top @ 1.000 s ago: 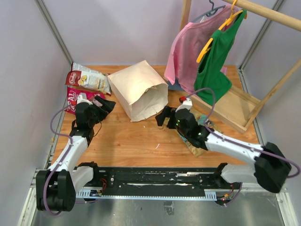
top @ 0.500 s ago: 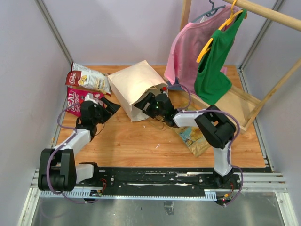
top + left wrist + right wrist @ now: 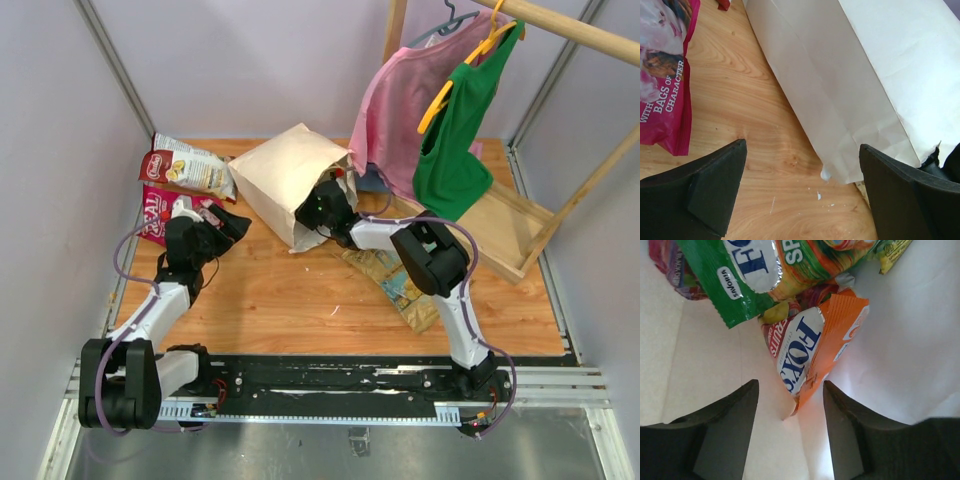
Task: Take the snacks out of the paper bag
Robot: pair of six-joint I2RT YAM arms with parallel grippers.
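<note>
Sitting inside the paper bag (image 3: 283, 172), the right gripper (image 3: 790, 390) holds its 2 jaws part-open, straddling the lower corner of the orange packet (image 3: 832, 335) without clamping it. A green packet (image 3: 722, 282) lies just beyond. The left gripper (image 3: 802, 165) gapes wide, with the bag ahead and a magenta packet (image 3: 665, 75) to its left.

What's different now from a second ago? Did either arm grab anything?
The right arm swung left and reached forward, putting the right gripper inside the paper bag, which got pushed back slightly. Its jaws straddle an orange packet without gripping it. The left gripper stayed open beside the bag; the red-white packet and magenta packet did not move.
</note>
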